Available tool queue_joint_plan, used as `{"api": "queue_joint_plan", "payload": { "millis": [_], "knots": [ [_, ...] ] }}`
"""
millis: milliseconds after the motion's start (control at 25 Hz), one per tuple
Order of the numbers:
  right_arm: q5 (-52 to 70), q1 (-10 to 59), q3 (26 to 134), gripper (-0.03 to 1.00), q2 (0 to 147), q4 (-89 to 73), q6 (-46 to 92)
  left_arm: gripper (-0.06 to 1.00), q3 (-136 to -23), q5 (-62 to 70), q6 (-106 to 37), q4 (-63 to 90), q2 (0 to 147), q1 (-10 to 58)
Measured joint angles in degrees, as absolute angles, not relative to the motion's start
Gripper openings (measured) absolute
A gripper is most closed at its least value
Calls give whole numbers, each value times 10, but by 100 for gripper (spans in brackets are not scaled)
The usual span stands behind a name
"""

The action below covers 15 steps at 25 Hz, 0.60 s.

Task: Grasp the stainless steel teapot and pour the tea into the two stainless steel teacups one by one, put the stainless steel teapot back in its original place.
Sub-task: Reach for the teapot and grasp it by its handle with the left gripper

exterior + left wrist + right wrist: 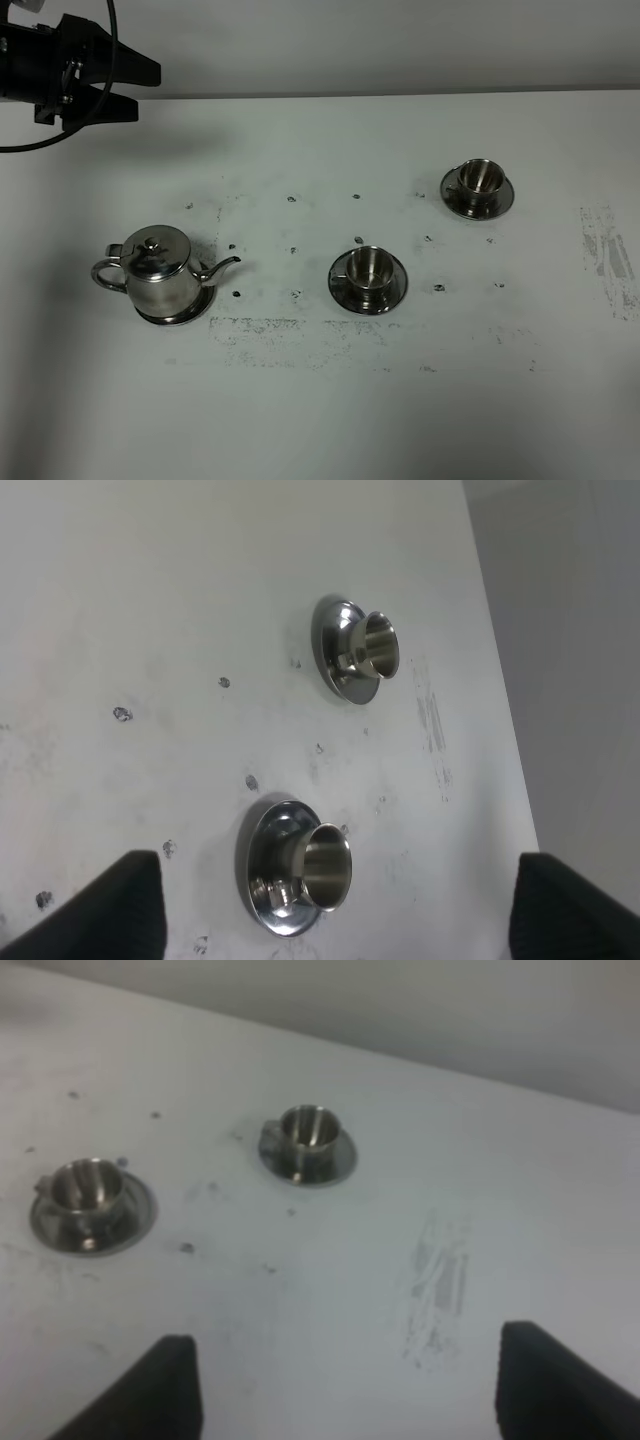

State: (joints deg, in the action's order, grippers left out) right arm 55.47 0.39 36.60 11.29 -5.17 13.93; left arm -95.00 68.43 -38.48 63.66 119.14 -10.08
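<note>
Steel teapot [160,272]: upright on the left of the white table [300,420], lid on, seated on its round tray [205,306], handle to the left, spout pointing right towards the cups. Nearer cup [369,268]: upright on a saucer [397,288] near the table's middle, well apart from the teapot. Farther cup [480,178]: upright on a second saucer [504,200], further back and to the right. Left gripper [140,90]: raised at the far left corner, well behind the teapot, jaws spread wide, nothing between them. Right gripper [347,1335]: seen only by its own wrist camera, dark fingers [560,1390] set wide apart, nothing held, both cups ahead of it. Tabletop: scuffed, with dark specks.
</note>
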Motion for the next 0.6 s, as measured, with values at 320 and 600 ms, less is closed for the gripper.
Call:
{"api": "queue_joint_plan", "payload": {
  "millis": [320, 600],
  "knots": [
    [565, 4, 322, 55, 45, -57, 139, 68, -950, 684, -387, 637, 1191, -101],
    [574, 4, 297, 44, 13, -65, 138, 68, -950, 684, -389, 637, 1191, -101]
  ]
}}
